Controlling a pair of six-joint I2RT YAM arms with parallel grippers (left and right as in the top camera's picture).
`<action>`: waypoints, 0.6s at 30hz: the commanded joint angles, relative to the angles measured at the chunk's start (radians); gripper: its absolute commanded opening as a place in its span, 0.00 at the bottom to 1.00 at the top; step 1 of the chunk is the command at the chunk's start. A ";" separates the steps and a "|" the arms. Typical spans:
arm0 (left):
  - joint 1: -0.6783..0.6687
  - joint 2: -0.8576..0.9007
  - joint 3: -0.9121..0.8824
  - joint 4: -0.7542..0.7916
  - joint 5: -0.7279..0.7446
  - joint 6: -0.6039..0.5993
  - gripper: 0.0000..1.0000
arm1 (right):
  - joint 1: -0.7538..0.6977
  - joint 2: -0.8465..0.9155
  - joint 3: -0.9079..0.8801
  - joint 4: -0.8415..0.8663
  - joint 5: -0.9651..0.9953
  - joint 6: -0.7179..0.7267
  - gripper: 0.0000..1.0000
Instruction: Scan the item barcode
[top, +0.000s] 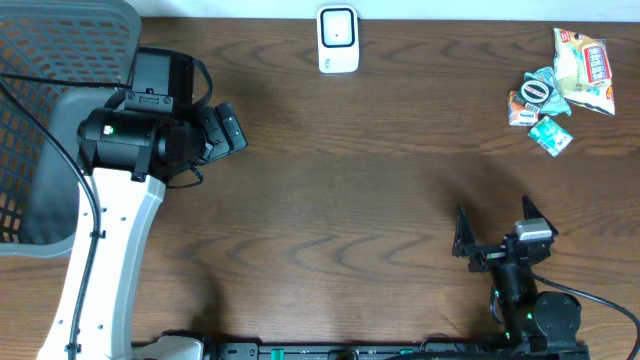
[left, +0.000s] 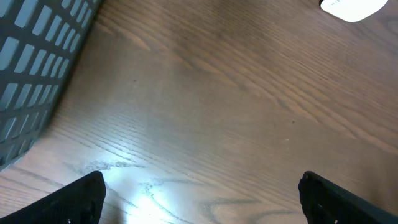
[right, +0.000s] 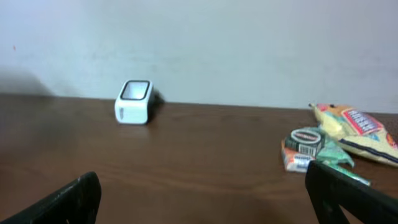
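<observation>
A pile of small items lies at the table's far right: a yellow snack bag (top: 583, 68) (right: 359, 133), an orange packet with a barcode (top: 521, 109) (right: 301, 153) and teal packets (top: 551, 135). The white scanner (top: 338, 40) (right: 134, 101) (left: 353, 7) stands at the back middle. My left gripper (top: 230, 132) (left: 202, 200) hovers open over bare wood at the left, holding nothing. My right gripper (top: 494, 228) (right: 202, 199) stands open near the front right, facing the scanner and the pile, with nothing between its fingers.
A grey mesh basket (top: 55, 110) (left: 28, 68) fills the left edge, just behind the left arm. A pale wall rises behind the table's far edge in the right wrist view. Brown wood stretches between the two grippers.
</observation>
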 joint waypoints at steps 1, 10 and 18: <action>0.002 -0.005 0.010 -0.004 -0.010 0.006 0.98 | -0.015 -0.009 -0.040 0.039 0.026 -0.011 0.99; 0.002 -0.005 0.010 -0.005 -0.010 0.006 0.98 | -0.045 -0.009 -0.082 0.050 0.045 -0.010 0.99; 0.002 -0.005 0.010 -0.004 -0.010 0.006 0.97 | -0.064 -0.009 -0.158 0.169 0.069 0.019 0.99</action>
